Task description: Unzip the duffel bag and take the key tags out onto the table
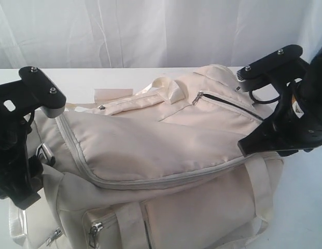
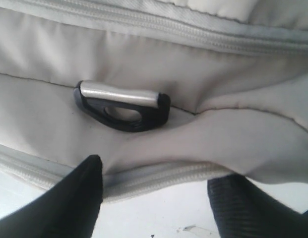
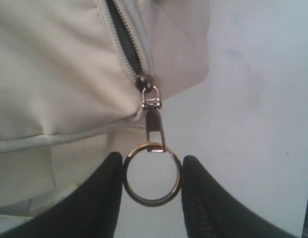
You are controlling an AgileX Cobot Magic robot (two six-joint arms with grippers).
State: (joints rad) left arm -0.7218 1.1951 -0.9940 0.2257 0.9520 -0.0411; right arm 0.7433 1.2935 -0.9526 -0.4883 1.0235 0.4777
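**Station Status: Right Jaws on the Zipper Pull Ring**

You will find the duffel bag [image 1: 166, 140] lying on the white table [image 1: 306, 207], with one arm at each end of it. The long grey main zipper [image 1: 150, 182] curves along the near side of the top panel and appears closed along the length you can see.

Left side: the left arm [image 1: 15, 135] stands at the left end of the bag. The left jaws stand wide apart and hold nothing. Their black fingers [image 2: 69, 203] hang just beside the bag's fabric, near a black clip [image 2: 121, 106] with a metal bar that lies flat on the bag.

Right side: the right arm [image 1: 290, 114] reaches down at the right end of the bag. The right jaws are clamped on the metal pull ring [image 3: 153, 201], with one finger [image 3: 94, 203] touching each side of it. The ring hangs from the zipper slider [image 3: 150, 96]. Past the slider, the teeth stand parted and show a dark gap.
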